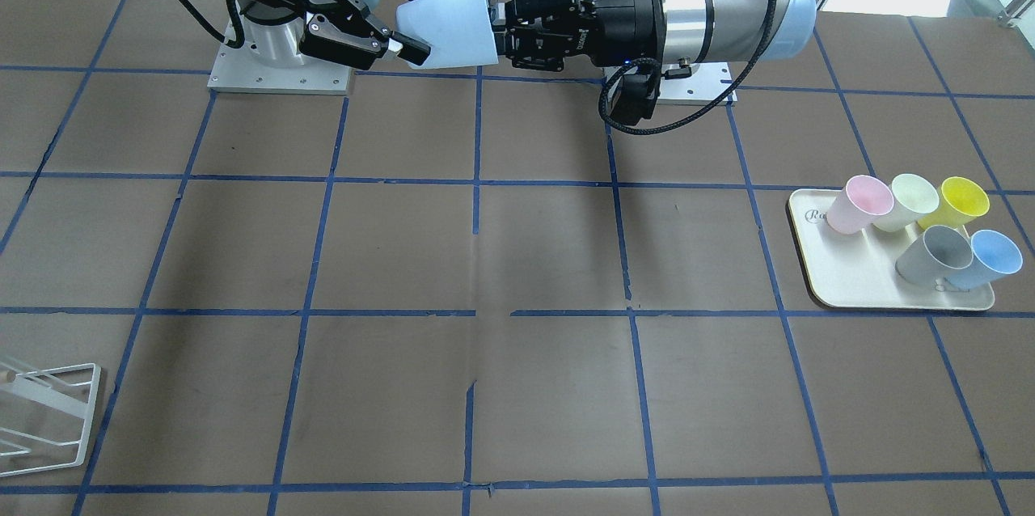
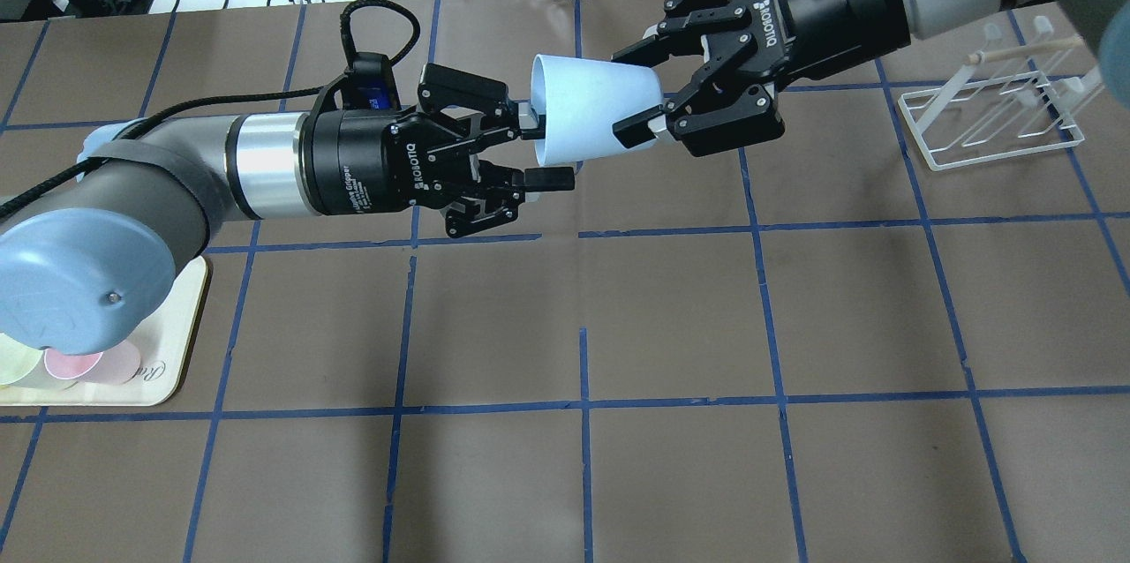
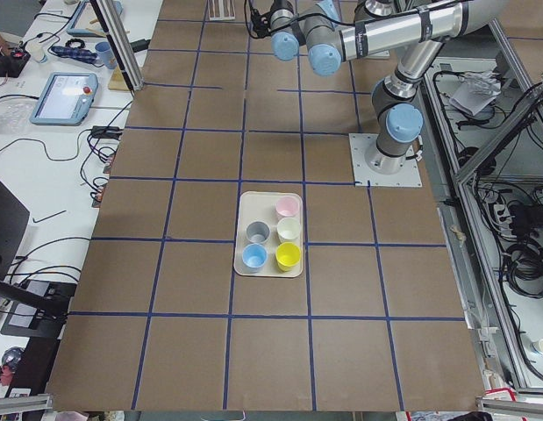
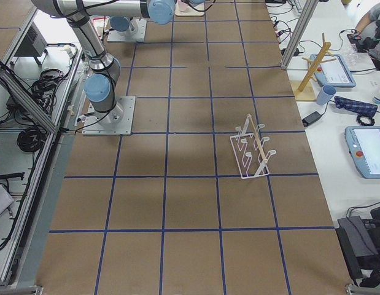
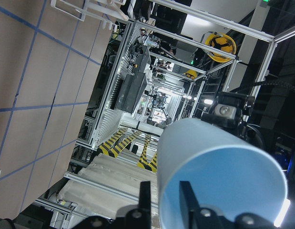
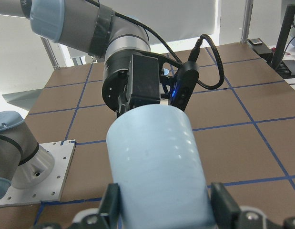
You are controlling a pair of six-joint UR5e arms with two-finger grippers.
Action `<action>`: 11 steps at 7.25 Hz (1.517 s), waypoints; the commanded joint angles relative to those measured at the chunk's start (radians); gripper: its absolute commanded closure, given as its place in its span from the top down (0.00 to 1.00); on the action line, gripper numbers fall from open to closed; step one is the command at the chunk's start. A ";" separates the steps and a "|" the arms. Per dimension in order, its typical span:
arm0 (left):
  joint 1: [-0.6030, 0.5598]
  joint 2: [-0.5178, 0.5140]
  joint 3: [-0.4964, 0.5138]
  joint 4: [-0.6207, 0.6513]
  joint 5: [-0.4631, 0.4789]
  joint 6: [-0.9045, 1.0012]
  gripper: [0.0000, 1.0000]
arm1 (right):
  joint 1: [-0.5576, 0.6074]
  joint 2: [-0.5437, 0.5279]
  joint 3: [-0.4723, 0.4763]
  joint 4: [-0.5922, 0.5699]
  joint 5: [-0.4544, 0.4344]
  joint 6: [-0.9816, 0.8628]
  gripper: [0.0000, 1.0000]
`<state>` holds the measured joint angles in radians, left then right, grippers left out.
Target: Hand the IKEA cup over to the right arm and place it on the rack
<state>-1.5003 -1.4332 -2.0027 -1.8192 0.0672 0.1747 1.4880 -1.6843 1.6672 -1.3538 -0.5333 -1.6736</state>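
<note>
The IKEA cup [image 2: 591, 108], pale light-blue, hangs on its side in the air between both grippers, above the middle of the table. Its open rim faces my left gripper [image 2: 543, 148]. That gripper's jaws stand apart, one finger inside the rim and one outside, neither pressing the wall in the left wrist view [image 5: 218, 171]. My right gripper [image 2: 637, 91] is closing on the cup's narrow base end, one finger on each side, as the right wrist view [image 6: 157, 157] shows. The white wire rack [image 2: 989, 117] stands on the table to the right, beyond the right gripper.
A cream tray [image 1: 857, 281] on the robot's left side holds pink, pale green, yellow, grey and a second blue cup [image 1: 990, 257]. The table is brown with blue tape lines. Both arm bases stand well back from the grippers.
</note>
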 commanded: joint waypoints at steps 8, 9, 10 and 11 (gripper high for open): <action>0.153 -0.012 0.112 0.103 0.507 -0.199 1.00 | -0.184 0.015 -0.020 -0.132 -0.709 -0.021 0.43; 0.160 -0.025 0.192 0.104 0.713 -0.199 1.00 | -0.189 0.069 -0.012 -0.274 -0.863 -0.032 0.43; 0.160 -0.033 0.256 0.116 0.919 -0.198 1.00 | -0.190 0.133 -0.012 -0.430 -1.033 -0.017 0.43; 0.160 -0.052 0.313 0.117 1.079 -0.192 1.00 | -0.195 0.182 -0.006 -0.509 -1.119 -0.012 0.43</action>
<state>-1.3439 -1.4667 -1.7627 -1.7079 0.9339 -0.0195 1.2998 -1.5650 1.6558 -1.7371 -1.5121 -1.6926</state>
